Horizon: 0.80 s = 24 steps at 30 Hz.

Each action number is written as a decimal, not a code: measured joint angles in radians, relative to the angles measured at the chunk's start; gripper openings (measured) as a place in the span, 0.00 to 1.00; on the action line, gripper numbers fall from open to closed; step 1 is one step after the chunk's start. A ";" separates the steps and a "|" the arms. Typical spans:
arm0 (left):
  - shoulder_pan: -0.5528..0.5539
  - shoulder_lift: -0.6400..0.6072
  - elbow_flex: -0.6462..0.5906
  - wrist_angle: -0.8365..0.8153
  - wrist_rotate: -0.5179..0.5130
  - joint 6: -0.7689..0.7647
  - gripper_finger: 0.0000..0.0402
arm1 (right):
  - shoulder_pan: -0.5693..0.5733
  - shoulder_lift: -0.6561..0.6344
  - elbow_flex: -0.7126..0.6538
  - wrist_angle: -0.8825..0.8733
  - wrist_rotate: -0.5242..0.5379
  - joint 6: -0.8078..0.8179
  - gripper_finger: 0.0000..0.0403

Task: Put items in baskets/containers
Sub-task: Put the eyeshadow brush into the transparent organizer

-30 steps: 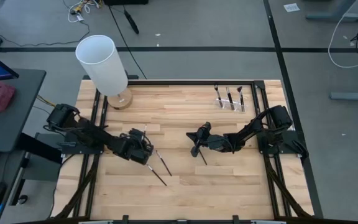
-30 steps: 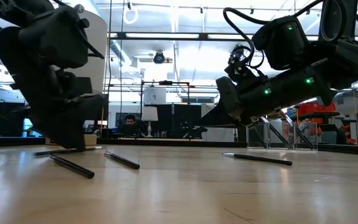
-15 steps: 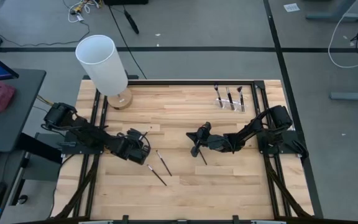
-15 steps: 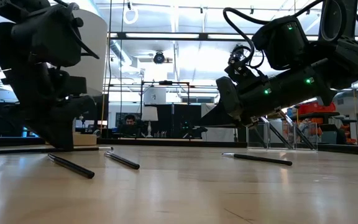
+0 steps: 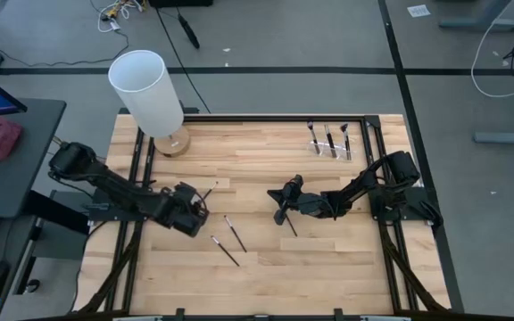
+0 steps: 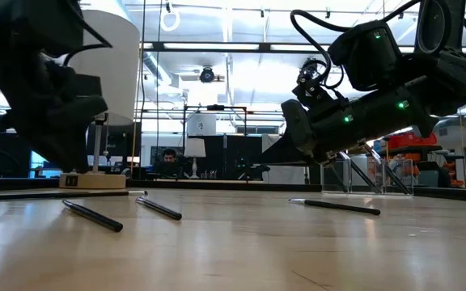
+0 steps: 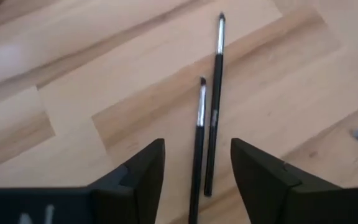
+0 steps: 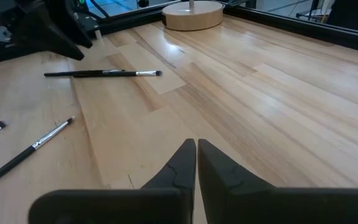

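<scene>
Two thin dark brushes lie side by side on the wooden table, just ahead of my left gripper, which is open and hovers above them at the table's left middle. Two more brushes lie nearer the front edge. My right gripper is shut and empty over mid-table, with one brush lying on the table below it. The clear holder stands at the far right with three brushes upright in it.
A big white cylinder on a round wooden base stands at the table's far left corner. Black frame rails run along the left side and right side. Bare wood lies along the front edge.
My left gripper has drawn back toward the table's left edge and risen off the tabletop. The long brush that lay under it now lies uncovered on the wood. My right gripper has kept still.
</scene>
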 joint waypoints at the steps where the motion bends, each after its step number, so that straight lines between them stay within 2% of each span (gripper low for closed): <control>1: -0.009 0.000 -0.008 0.008 -0.019 -0.013 0.48 | 0.000 0.000 0.000 0.000 0.000 0.000 0.05; 9: -0.072 0.003 -0.135 0.157 -0.111 -0.159 0.45 | 0.000 0.000 0.000 0.000 0.000 0.012 0.05; 14: -0.100 0.003 -0.215 0.340 -0.178 -0.135 0.41 | 0.000 0.000 0.000 0.000 0.000 0.016 0.05; 24: -0.100 0.002 -0.273 0.362 -0.175 -0.154 0.36 | 0.000 0.000 0.000 0.000 0.000 0.027 0.05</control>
